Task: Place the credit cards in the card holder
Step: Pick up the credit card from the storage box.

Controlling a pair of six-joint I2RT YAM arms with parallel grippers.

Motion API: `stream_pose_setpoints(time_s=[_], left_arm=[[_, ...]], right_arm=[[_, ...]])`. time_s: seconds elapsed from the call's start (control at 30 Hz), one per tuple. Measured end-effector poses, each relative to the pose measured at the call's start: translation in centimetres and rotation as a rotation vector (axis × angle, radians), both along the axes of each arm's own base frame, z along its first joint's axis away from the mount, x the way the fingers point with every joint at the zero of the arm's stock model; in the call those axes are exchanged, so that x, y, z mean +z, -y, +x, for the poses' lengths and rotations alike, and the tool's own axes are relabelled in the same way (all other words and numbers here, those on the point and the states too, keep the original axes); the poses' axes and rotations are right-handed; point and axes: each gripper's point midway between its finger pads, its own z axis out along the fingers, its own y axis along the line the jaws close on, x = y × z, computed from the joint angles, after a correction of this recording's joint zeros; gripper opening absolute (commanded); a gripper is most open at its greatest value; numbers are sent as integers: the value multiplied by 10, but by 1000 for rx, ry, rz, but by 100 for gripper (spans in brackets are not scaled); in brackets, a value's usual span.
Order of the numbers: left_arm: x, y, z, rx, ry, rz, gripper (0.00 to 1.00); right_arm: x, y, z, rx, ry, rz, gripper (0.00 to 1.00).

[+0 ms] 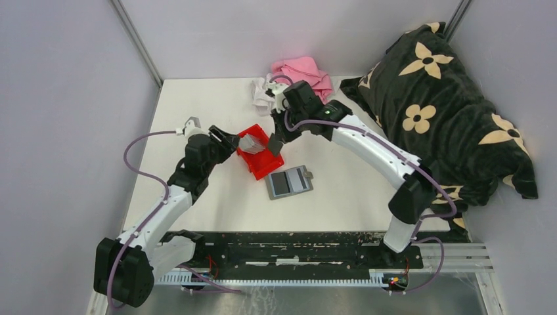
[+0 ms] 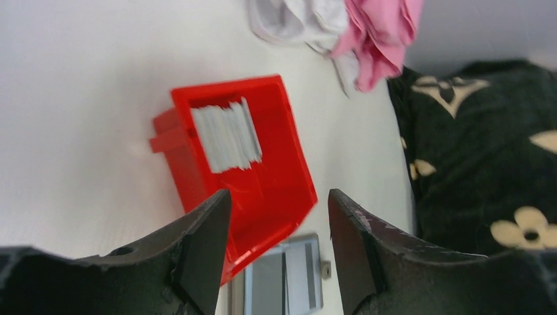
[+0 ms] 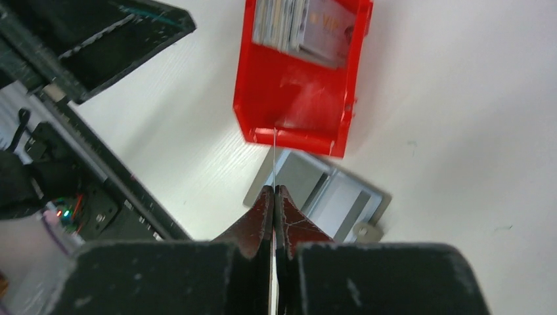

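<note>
Fingers of the right gripper are pressed together on a single card, which the right wrist view shows edge-on as a thin pale line running out from the tips toward the red bin. From above, this gripper hangs over the right side of the bin, tips pointing down. The left gripper has its fingers spread wide with nothing between them; it hovers just left of the bin, aimed at it, and from above it sits close to the bin's left wall. The rest of the credit cards stand as a leaning stack in the far part of the bin, pale grey edges showing; the right wrist view catches their faces, and the top view shows them between the two grippers. The card holder lies open and flat on the white table, just near and right of the bin, a dark panel on its left half and a lighter one on its right. Whether it touches the bin cannot be told. At the far edge of the table lie a pink cloth and a white cloth. A black blanket with cream flowers fills the right side.
</note>
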Motion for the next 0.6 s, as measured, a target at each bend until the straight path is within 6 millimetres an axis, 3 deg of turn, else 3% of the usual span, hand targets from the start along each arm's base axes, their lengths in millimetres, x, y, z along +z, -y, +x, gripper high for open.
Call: stream_pose_setpoints(time_s=[0.13,0.37,0.47,0.6], left_arm=[[-2,28,-17,-187,30,-36,62],[2,99,-63,-579,68,-118,62],[4,126,-85,-734,73,-141,62],[-5,146,-106,-863,29,-169,62]], right_arm=[[7,25,-36,15,-71,56,1],[3,66,-86,24,-220,150,1],[-4,74,-106,40,-294,186,1],[-16,75,-122,62,-391,226,1]])
